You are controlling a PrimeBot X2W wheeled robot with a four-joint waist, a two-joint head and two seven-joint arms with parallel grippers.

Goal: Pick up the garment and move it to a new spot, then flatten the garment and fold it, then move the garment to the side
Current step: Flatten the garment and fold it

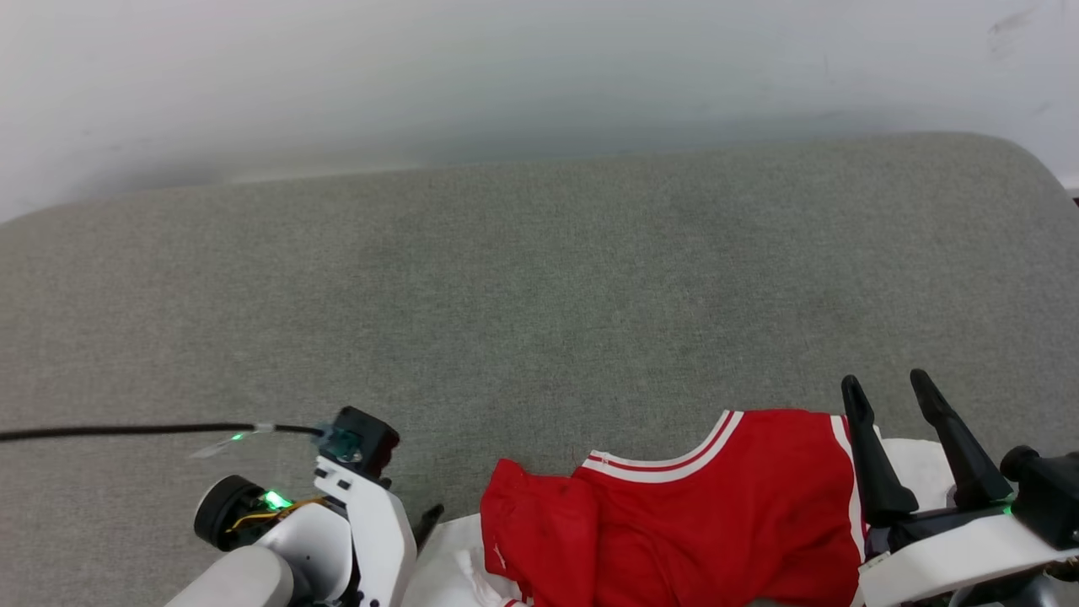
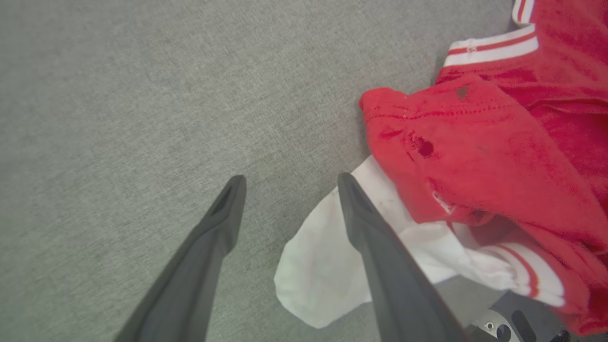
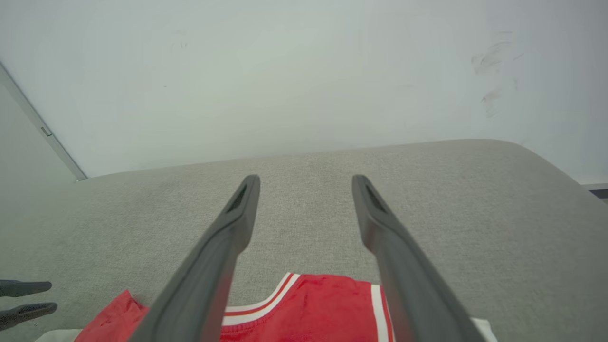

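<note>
The garment (image 1: pixel 716 514), a red shirt with white sleeves and red-and-white striped trim, lies crumpled at the near edge of the grey cushion (image 1: pixel 539 287). In the left wrist view the garment (image 2: pixel 479 156) sits to the right, with a white sleeve (image 2: pixel 323 266) spilling out beneath it. My left gripper (image 2: pixel 290 178) is open just left of that sleeve, one finger crossing over it in that view, with nothing held. My right gripper (image 1: pixel 885 381) stands open over the garment's right side, fingers pointing away from me. From the right wrist, the right gripper (image 3: pixel 306 178) is empty above the garment (image 3: pixel 313 304).
A pale wall (image 1: pixel 539 76) rises behind the cushion's far edge. A black cable (image 1: pixel 126 431) runs from the left to my left wrist. The cushion's right corner (image 1: pixel 1028 164) is rounded. The left gripper's fingers (image 3: pixel 23 299) show at the right wrist view's left edge.
</note>
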